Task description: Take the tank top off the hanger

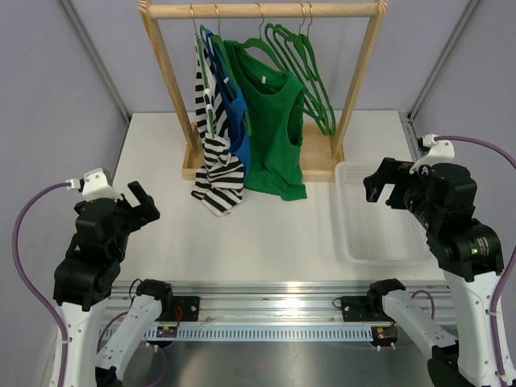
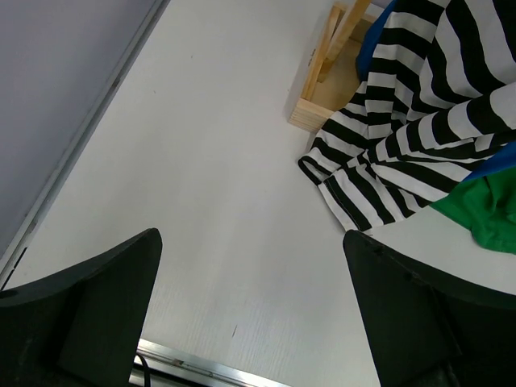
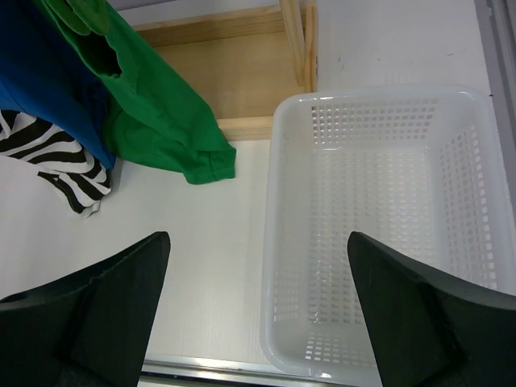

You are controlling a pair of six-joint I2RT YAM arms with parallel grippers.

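On table (image 1: 266,234), rack (image 1: 266,10) leaves blue tank top (image 1: 240,137) half hidden; both jaws apart.

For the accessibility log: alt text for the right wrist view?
An empty white basket fills the right; left of it, a green tank top, a blue top and a striped top drape from a wooden rack. The right gripper is open below.

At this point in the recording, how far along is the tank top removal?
Nothing looks done: the green fabric tank top hangs on its green plastic hanger on the wooden rack. Nothing is in hand: the left pincer and right pincer are open, apart from the rack. Left: the whole removal.
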